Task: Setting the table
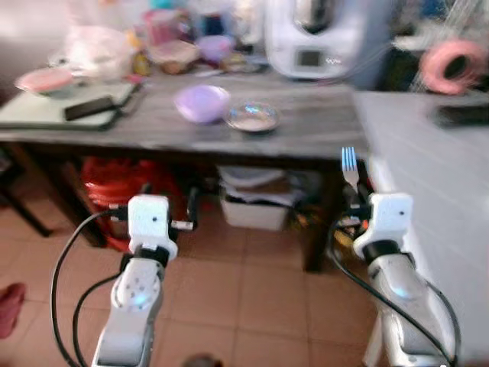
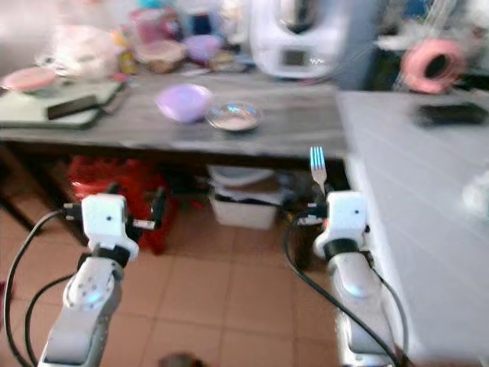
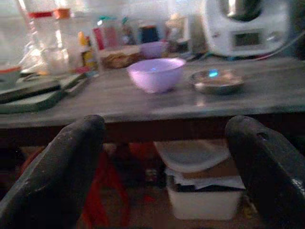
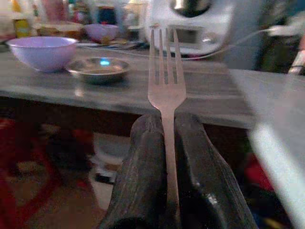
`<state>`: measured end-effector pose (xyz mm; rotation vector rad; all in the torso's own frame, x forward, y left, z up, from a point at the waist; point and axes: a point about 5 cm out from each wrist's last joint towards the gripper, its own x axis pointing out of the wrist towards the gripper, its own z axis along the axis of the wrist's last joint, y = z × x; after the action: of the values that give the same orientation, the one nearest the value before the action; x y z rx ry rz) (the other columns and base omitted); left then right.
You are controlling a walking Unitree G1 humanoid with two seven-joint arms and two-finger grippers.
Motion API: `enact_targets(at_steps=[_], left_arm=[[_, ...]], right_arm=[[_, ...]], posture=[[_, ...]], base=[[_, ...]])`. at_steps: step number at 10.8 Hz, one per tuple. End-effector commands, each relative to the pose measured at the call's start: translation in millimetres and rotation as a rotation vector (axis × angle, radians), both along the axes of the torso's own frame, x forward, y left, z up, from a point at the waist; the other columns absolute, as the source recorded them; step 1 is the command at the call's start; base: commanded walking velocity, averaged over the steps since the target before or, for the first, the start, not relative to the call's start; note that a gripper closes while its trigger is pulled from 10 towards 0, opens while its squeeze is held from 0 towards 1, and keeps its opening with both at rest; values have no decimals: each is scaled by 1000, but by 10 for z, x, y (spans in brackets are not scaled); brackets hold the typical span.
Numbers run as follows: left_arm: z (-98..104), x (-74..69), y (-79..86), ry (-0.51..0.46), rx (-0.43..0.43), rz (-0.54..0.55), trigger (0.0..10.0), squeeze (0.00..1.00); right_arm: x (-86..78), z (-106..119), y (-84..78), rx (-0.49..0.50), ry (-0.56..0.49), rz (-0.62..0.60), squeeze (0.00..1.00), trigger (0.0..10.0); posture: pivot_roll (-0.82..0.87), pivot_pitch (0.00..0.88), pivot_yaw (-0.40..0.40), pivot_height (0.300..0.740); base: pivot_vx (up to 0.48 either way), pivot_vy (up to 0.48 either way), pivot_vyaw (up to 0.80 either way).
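My right gripper is shut on a silver fork, tines up; the fork stands pinched between the black fingers. It hovers in front of the grey wooden table, near its right front corner. On the table sit a lilac bowl and a small metal dish side by side. My left gripper is held low before the table with its fingers spread wide and nothing between them.
A white kitchen machine, jars and food containers crowd the table's back. A green board with a dark phone lies at the left. A white counter runs along the right. Red items and a white box sit under the table.
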<state>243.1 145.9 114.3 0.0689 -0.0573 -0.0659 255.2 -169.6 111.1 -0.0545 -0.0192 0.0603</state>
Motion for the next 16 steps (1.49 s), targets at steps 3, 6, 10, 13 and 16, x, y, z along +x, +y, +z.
enact_targets(at_steps=[3,6,10,13,16], left_arm=[[49,8,20,-7,10,7,10000,0],[50,0,-20,5,3,-23,10000,0],[54,11,-32,7,-6,-37,10000,0],[73,-28,11,-6,-10,-30,10000,0],[43,-147,87,24,29,-28,10000,0]], right_arm=[[52,106,52,0,-36,21,0,10000],[74,106,28,47,-28,-24,0,10000],[118,94,-34,70,-10,-73,0,10000],[146,102,-21,68,-12,-81,0,10000],[221,53,-132,130,31,-196,0,10000]], posture=[[53,37,30,740],[51,42,33,740],[51,41,30,740],[60,45,30,740],[82,96,43,740]], base=[[480,0,690],[471,0,0],[241,372,-400],[0,145,0],[0,0,0]])
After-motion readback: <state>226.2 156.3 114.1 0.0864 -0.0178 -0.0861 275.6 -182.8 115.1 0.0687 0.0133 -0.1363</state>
